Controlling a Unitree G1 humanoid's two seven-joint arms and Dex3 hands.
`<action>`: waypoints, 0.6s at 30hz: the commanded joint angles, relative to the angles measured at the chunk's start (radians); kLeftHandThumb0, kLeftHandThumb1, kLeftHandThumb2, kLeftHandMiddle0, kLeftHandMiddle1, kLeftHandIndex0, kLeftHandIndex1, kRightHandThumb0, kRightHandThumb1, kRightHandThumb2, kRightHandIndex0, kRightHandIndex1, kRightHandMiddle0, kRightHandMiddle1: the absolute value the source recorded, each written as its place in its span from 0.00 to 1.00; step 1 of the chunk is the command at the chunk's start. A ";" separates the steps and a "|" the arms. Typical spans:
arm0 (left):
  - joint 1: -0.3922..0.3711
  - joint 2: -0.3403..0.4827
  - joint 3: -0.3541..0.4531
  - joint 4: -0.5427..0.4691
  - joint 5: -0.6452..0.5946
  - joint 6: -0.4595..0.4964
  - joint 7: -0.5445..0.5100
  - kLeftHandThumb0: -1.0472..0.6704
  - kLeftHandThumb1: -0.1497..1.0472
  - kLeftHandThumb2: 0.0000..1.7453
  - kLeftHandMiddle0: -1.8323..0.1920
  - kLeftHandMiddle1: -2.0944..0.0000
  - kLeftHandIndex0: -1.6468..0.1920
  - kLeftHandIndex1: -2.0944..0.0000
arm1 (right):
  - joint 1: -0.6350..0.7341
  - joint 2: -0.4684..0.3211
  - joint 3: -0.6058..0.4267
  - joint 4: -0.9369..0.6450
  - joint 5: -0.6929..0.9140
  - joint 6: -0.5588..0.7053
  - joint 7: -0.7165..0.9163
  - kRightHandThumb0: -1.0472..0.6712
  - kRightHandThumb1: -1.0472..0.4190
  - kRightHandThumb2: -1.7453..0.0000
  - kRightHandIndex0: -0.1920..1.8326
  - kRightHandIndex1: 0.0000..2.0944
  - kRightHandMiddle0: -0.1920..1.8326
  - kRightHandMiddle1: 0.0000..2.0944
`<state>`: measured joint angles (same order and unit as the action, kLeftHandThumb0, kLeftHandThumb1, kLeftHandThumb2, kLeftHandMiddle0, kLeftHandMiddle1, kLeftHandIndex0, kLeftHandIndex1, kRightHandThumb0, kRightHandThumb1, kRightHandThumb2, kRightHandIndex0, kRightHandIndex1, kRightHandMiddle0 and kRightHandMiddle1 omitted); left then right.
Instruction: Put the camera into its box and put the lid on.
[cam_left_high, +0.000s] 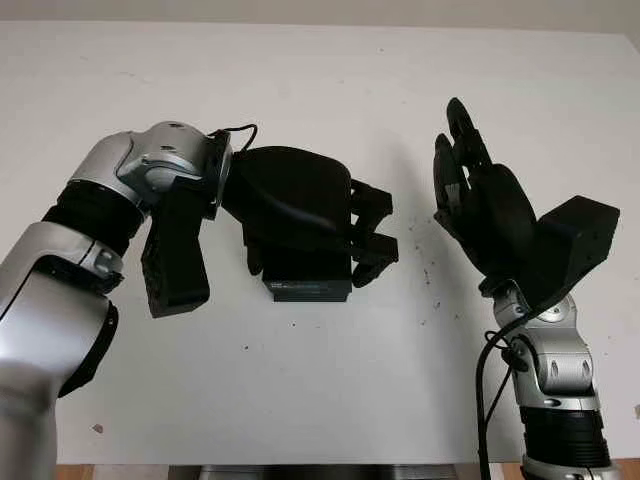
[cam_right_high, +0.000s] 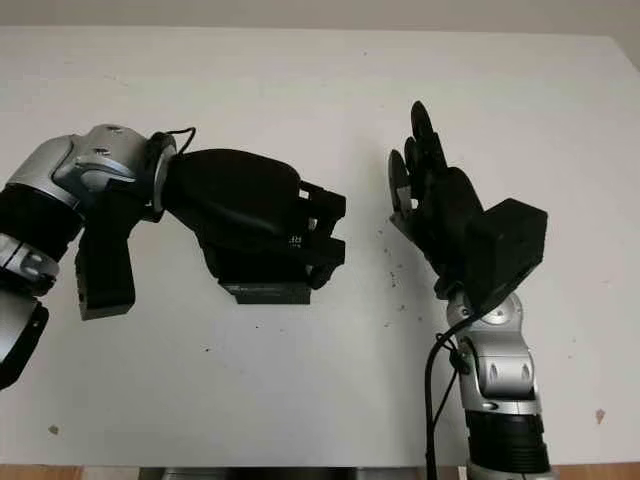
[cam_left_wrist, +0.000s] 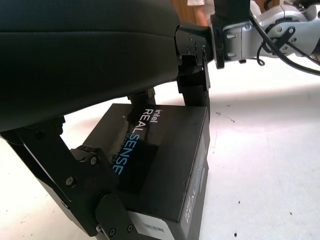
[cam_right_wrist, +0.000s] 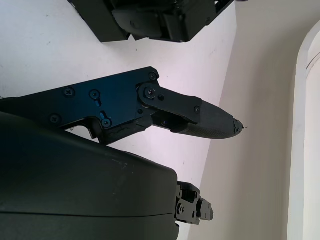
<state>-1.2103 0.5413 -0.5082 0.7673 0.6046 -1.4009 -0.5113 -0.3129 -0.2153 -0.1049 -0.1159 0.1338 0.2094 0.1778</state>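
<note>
A black box (cam_left_high: 305, 288) printed "Intel RealSense" (cam_left_wrist: 160, 165) sits closed on the white table (cam_left_high: 330, 390), left of the middle. My left hand (cam_left_high: 310, 240) lies over its top, fingers curled down the box's right side and the thumb (cam_left_wrist: 95, 190) against the opposite edge, so it is shut on the box. Most of the box is hidden under the palm. My right hand (cam_left_high: 470, 170) is held up open above the table, a short way right of the box and apart from it, holding nothing. One right fingertip (cam_right_wrist: 212, 125) points toward the far side of the table.
Small dark specks (cam_left_high: 432, 270) dot the table between the two hands. The table's front edge (cam_left_high: 300, 466) runs along the bottom of the head views, and a wall stands behind the far edge.
</note>
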 joint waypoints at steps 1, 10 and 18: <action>-0.013 0.008 0.015 -0.052 0.058 0.025 0.010 0.19 1.00 0.08 0.86 0.35 0.89 0.44 | 0.011 -0.004 0.000 -0.018 -0.001 -0.002 0.001 0.24 0.00 0.62 0.02 0.02 0.02 0.02; -0.013 0.035 -0.038 -0.121 0.127 0.133 -0.061 0.03 1.00 0.16 1.00 1.00 1.00 1.00 | 0.016 -0.003 0.002 -0.038 -0.002 0.024 0.000 0.25 0.00 0.62 0.02 0.02 0.01 0.02; -0.011 0.041 -0.048 -0.124 0.105 0.169 -0.096 0.00 1.00 0.17 1.00 1.00 1.00 1.00 | 0.025 -0.007 0.002 -0.049 -0.009 0.033 -0.001 0.24 0.00 0.63 0.01 0.02 0.01 0.02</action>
<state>-1.2109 0.5728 -0.5463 0.6530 0.7218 -1.2332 -0.6035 -0.3058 -0.2154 -0.1027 -0.1389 0.1279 0.2379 0.1780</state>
